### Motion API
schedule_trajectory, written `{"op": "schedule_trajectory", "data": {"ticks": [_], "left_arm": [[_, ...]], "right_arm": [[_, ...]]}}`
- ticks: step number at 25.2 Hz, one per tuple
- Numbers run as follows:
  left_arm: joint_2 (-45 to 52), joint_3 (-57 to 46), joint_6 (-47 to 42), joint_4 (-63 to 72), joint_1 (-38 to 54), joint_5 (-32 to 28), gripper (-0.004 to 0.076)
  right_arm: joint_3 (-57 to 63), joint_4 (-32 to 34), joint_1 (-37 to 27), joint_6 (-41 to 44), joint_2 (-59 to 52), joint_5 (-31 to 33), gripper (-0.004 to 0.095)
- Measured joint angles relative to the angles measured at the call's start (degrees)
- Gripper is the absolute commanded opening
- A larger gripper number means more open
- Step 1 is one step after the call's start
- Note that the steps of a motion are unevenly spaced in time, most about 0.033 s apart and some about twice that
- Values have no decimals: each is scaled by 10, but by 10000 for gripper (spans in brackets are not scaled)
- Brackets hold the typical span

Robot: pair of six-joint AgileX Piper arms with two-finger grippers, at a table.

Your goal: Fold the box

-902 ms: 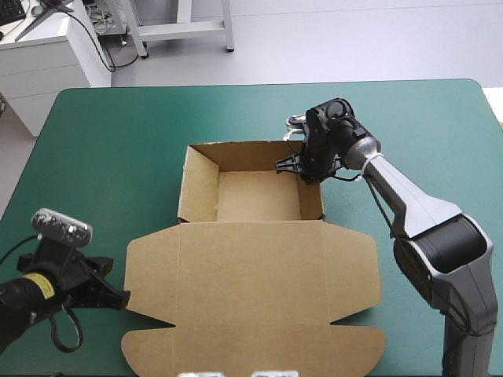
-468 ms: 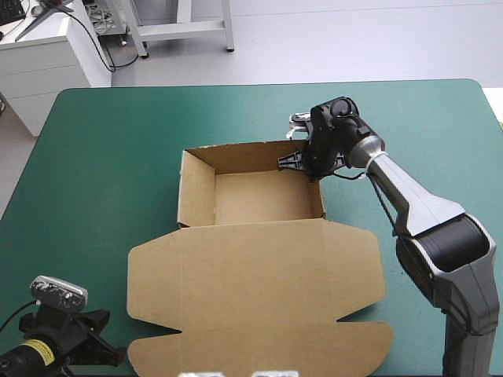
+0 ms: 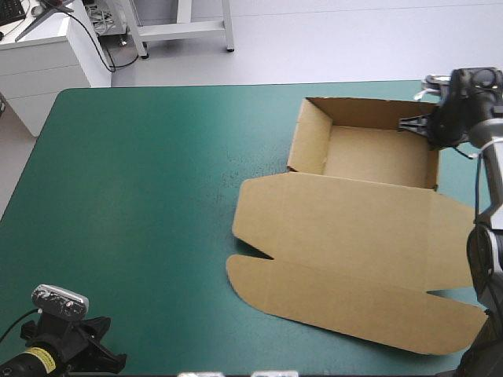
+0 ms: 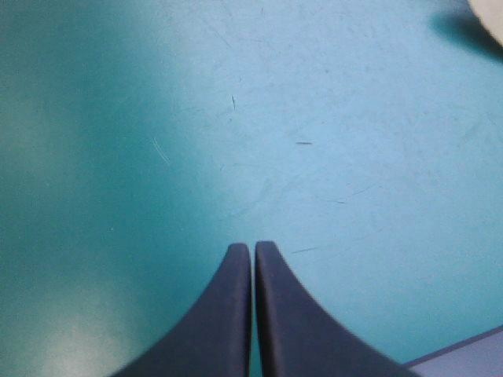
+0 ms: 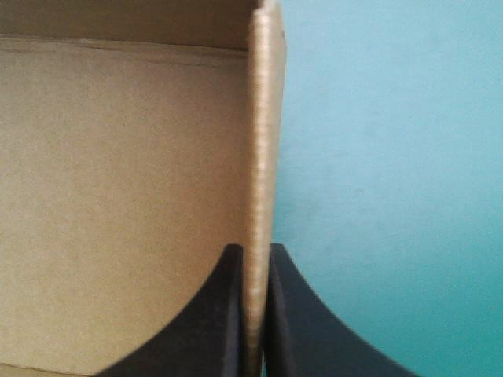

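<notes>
The brown box (image 3: 377,153) stands as an open tray at the table's far right, its walls raised. Its lid (image 3: 354,236) lies flat toward the near edge, and the outer flap (image 3: 354,302) is spread out. My right gripper (image 3: 410,124) is at the tray's far right corner, shut on the right wall. In the right wrist view the wall's edge (image 5: 263,141) runs straight up from between the gripper (image 5: 256,253). My left gripper (image 3: 110,361) sits low at the near left corner, far from the box. It is shut (image 4: 253,248) over bare teal-green cover.
The table's right edge (image 3: 481,102) runs just behind my right gripper. The flap's tip (image 3: 471,322) lies near the front right corner. The table's near edge (image 4: 464,357) shows beside my left gripper, and a pale corner (image 4: 491,9) shows far ahead of it.
The box has slid to the right and toward the far edge, turning slightly, with my right gripper holding its wall. My left arm has drawn back to the near left corner.
</notes>
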State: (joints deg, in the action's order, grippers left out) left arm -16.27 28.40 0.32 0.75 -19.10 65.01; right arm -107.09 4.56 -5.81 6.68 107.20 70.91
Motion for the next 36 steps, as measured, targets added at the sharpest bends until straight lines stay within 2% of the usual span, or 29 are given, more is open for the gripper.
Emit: {"op": "schedule_trajectory", "data": {"ticks": [6,11,14,18,21,26,28,30,31,32,36], "left_arm": [[0,0,0,0,0,0,-8],[0,0,0,0,0,0,-8],[0,0,0,0,0,0,-8],[0,0,0,-2,0,0,-8],[0,0,0,-2,0,0,-8],[0,0,0,-2,0,-1,-8],[0,0,0,-2,0,-2,-8],[0,0,0,-2,0,-2,-8],[0,0,0,-2,0,-2,-8],[0,0,0,-2,0,-2,-8],[0,0,0,-2,0,-2,-8]], "right_arm": [[1,5,-118,-33,0,2,-17],[1,6,-171,-40,1,2,-9],[2,21,-180,-30,1,4,96],[2,43,-179,6,1,4,315],[2,56,-179,8,0,4,356],[2,60,-179,8,-37,4,352],[2,38,-179,-20,-68,4,318],[11,-12,-179,-51,-105,4,202],[26,-39,-179,-67,-131,4,63],[60,-79,-177,-89,-174,4,-20],[208,-123,-139,-123,-333,6,-13]]}}
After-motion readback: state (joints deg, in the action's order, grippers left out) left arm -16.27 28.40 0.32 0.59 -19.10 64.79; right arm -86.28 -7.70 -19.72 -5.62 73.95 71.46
